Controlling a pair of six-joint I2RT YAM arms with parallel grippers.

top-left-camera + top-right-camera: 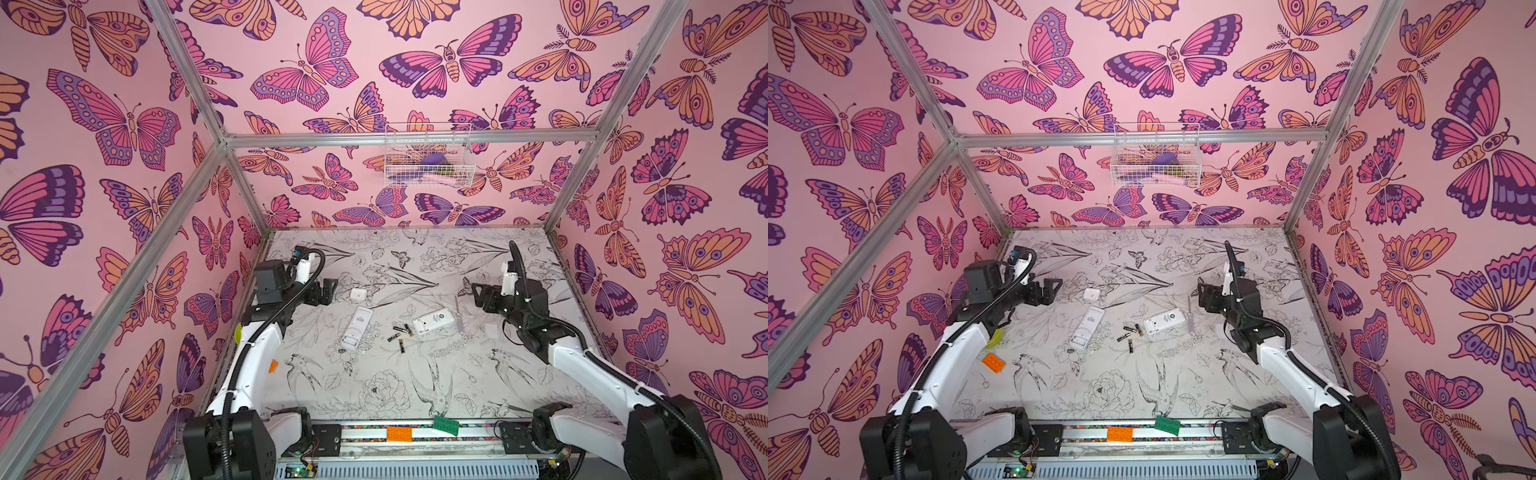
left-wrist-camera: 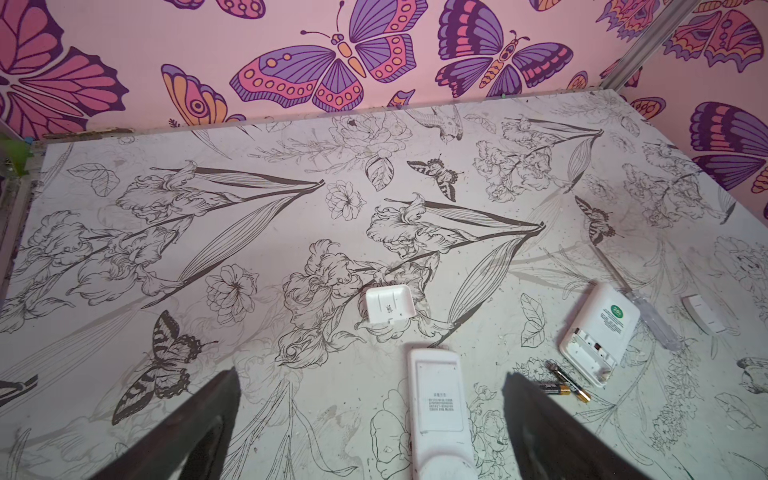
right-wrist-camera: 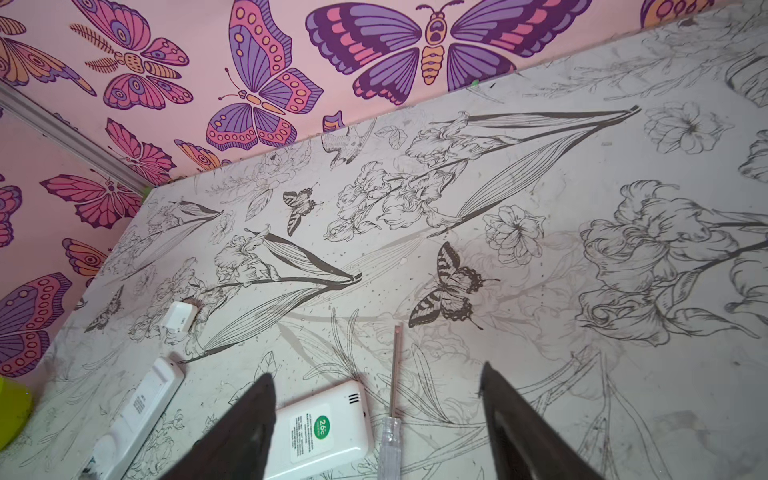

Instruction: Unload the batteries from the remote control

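Two white remote controls lie face down mid-table: a long one [image 1: 358, 327] [image 1: 1088, 326] [image 2: 436, 407] and a short one with a green sticker [image 1: 432, 323] [image 1: 1165, 322] [image 3: 324, 428]. The short one's battery bay [image 2: 590, 353] stands uncovered. Several small black batteries with gold ends [image 1: 400, 333] [image 1: 1128, 332] [image 2: 561, 382] lie loose on the table between the remotes. My left gripper [image 1: 322, 291] [image 2: 372, 374] hovers open beyond the long remote, holding nothing. My right gripper [image 1: 478, 295] [image 3: 376, 372] hovers open beyond the short remote, also holding nothing.
A clear-handled screwdriver [image 1: 458, 313] [image 3: 392, 415] lies beside the short remote. Two white battery covers [image 1: 357, 295] [image 1: 491, 331] rest on the table. An orange brick [image 1: 993, 362] lies near the left arm. Orange [image 1: 399, 433] and green [image 1: 446, 424] bricks sit on the front rail. A wire basket [image 1: 428, 158] hangs on the back wall.
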